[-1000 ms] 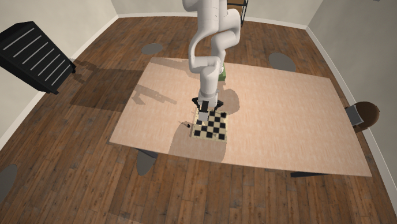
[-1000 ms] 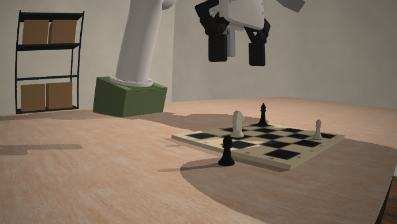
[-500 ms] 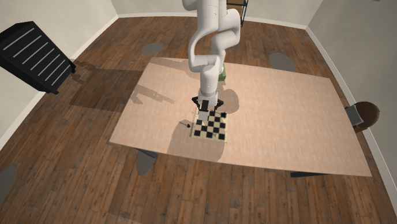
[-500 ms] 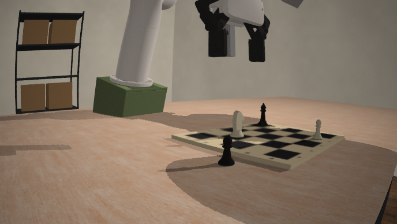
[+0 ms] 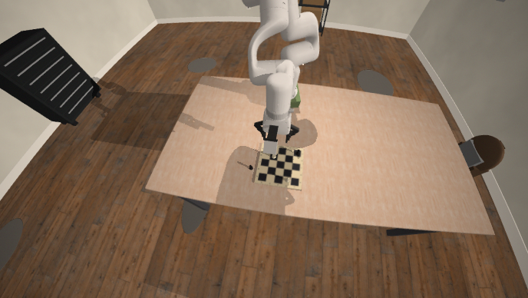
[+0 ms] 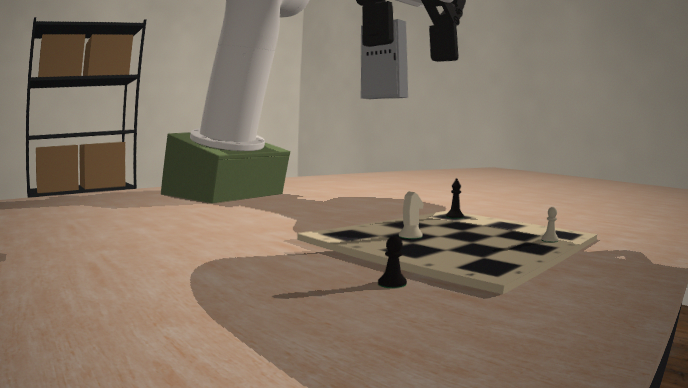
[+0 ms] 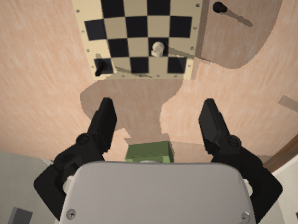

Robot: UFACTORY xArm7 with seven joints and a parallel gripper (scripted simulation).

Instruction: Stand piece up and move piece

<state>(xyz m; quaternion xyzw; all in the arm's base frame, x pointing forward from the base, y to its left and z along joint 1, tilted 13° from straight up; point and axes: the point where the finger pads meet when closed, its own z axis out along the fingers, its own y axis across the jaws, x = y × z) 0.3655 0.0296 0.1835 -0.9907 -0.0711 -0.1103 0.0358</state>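
From where I stand, no writing can be made out anywhere. The small cream-and-black chessboard (image 6: 505, 285) near the tabletop's front edge has tiny dark marks along its pale border, but they are too small and blurred to read as letters or digits. The brown cardboard boxes (image 6: 82, 55) on the black metal shelf rack (image 6: 31, 105) show plain faces, and the green block (image 6: 220, 175) under the arm is bare.
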